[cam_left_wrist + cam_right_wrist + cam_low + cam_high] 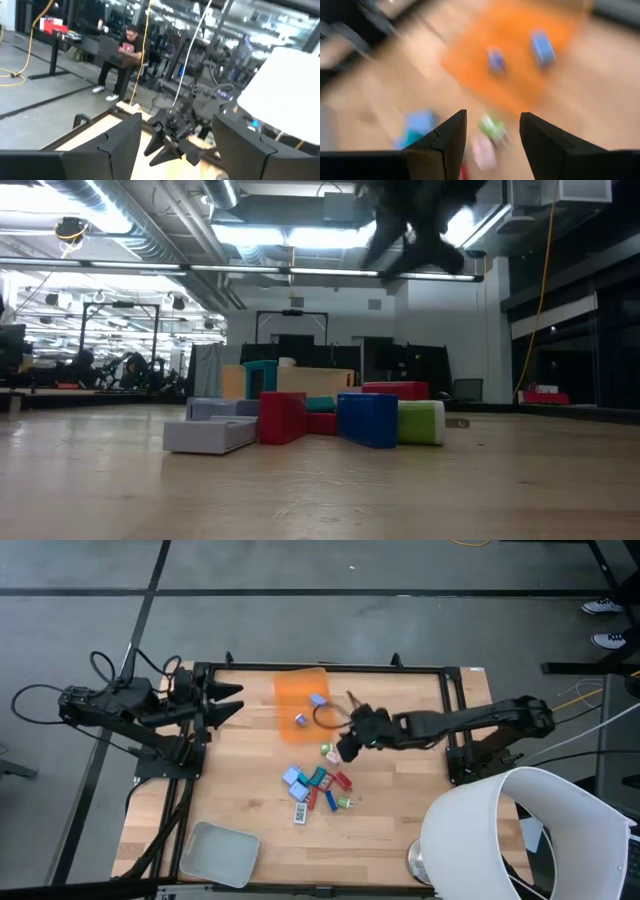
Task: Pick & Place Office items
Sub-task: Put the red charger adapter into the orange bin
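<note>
The office items are small coloured pieces. A cluster of them (315, 788) lies on the wooden table's middle, seen close in the low view (320, 420). Two bluish pieces (318, 700) (300, 719) lie on the translucent orange sheet (302, 700). A green-and-white piece (328, 752) lies beside a pale pink one between the sheet and the cluster. My right gripper (345, 748) hangs open just above and right of that piece, slanting down; the piece (492, 126) shows beyond its fingers. My left gripper (232, 700) is open and level at the table's far left edge, with nothing between its fingers (177, 120).
A pale grey shallow tray (218, 852) sits at the near left corner. A large white rounded shade (520, 835) covers the near right corner. A dark cable loop (325, 718) hangs from my right arm. A person sits beyond the table (125, 55).
</note>
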Robot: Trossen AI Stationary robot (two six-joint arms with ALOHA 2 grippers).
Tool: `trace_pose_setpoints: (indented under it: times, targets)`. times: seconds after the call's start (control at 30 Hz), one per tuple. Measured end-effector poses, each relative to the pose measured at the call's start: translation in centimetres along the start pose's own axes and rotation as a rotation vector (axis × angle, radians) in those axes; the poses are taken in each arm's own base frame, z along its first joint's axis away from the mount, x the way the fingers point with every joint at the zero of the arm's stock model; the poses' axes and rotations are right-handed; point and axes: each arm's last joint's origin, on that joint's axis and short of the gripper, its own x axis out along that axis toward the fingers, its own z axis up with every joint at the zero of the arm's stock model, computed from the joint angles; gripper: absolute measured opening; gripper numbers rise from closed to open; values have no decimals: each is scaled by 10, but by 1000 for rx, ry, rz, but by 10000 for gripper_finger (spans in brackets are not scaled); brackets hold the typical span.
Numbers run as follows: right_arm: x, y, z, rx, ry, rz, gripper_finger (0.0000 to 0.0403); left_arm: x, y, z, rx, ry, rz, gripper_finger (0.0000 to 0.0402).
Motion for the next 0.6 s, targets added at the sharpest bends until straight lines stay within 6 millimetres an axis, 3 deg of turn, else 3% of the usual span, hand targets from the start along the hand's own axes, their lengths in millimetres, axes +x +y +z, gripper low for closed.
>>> trace_pose_setpoints:
  times: [0.1, 0.33, 0.6]
  targets:
    - [19, 1, -21, -7, 152, -49, 183, -2, 1, -2, 10, 31, -25, 237]
    - [52, 12, -53, -12, 449, 36, 183, -3, 1, -3, 9, 48, -39, 237]
    - [55, 24, -63, -19, 476, 106, 183, -3, 2, -4, 7, 60, -36, 237]
